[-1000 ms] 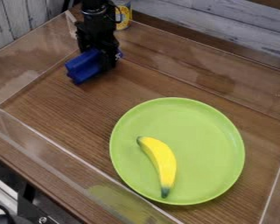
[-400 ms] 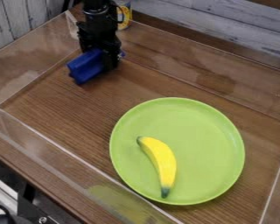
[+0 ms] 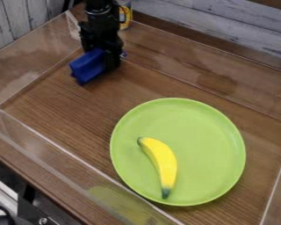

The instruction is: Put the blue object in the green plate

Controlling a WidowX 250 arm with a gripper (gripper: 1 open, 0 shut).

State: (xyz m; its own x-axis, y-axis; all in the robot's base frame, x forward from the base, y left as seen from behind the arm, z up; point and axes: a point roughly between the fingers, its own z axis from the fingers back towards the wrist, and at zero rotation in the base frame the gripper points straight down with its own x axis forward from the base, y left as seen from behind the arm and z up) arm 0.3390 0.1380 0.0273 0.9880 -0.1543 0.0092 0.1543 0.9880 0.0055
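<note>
while the black pincer sits low at the far left of the wooden surface, it is pinching the blue object at its right end. the green plate lies well apart, near the front — a yellow banana rests on it.

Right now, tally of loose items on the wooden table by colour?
Blue: 1, small deep-blue rectangular block, at the black gripper
Green: 1, large round lime-green plate
Yellow: 1, yellow banana, lying in the plate
Total: 3
</note>
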